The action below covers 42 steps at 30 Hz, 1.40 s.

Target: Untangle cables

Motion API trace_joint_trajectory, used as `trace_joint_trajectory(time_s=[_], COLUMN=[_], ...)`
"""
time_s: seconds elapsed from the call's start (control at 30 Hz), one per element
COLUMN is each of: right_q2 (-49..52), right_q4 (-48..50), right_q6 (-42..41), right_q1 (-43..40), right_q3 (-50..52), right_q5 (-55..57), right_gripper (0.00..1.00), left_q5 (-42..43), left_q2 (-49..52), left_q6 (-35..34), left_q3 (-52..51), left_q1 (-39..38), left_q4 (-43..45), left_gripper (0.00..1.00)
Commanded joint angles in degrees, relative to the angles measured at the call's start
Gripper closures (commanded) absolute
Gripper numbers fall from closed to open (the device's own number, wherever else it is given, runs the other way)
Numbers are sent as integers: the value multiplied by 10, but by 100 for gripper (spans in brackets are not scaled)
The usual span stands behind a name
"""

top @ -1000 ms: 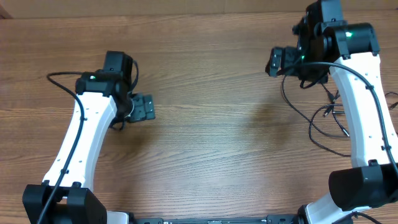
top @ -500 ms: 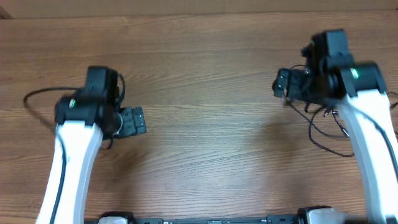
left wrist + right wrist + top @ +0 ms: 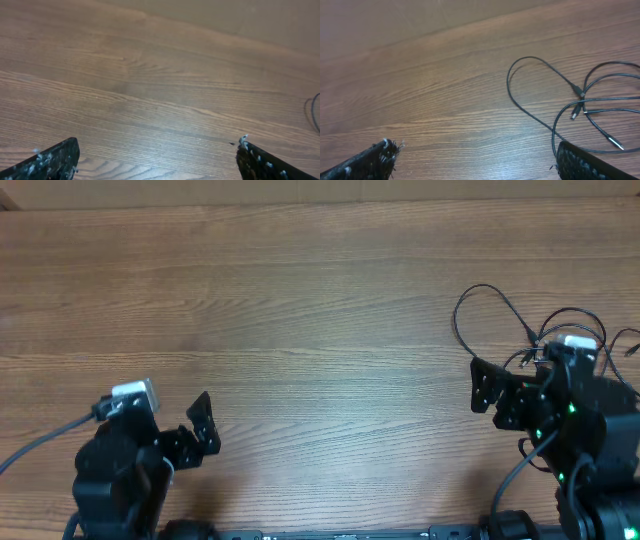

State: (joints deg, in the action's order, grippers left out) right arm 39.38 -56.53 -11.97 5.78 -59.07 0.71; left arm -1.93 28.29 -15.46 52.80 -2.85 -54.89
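Observation:
The cables are thin black cords lying in loose loops on the wooden table at the right. In the right wrist view they spread out with small plug ends showing. My right gripper is open and empty, pulled back near the front edge, over the front part of the loops. My left gripper is open and empty at the front left, far from the cables. A short black arc of cable shows at the right edge of the left wrist view.
The wooden table stretches across the whole view with its far edge at the top. The arms' own thicker black cables run along both arm bases at the front corners.
Both arms have pulled back toward the front edge. The right arm moved off the far part of the cables' loops, which now lies uncovered on the table at the right.

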Motion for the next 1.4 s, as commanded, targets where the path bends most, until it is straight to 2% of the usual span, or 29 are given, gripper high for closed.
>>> trace_joint_trajectory(time_s=[0.0,0.5,0.87,1.07,1.37], right_q2=[-13,-10,-20,-68,-204], right_q4=[-10,-36,-68,-3,136], right_q6=[0,0,17,17,17], right_q1=[3,3,3,3,3], right_q3=[4,4,5,24,155], right_q5=[9,9,33,33,14], right_gripper=[0,0,0,0,0], left_q5=[5,4,4,4,5], left_q2=[-20,-19,-19,-19,-19], left_q6=[-2,-2,-2,-2,-2], left_q3=[-11,-11,-11,-11,-11], left_q1=[2,2,2,2,2], left_q4=[-15,-143,-150,-150,-150], left_gripper=[0,0,0,1,0])
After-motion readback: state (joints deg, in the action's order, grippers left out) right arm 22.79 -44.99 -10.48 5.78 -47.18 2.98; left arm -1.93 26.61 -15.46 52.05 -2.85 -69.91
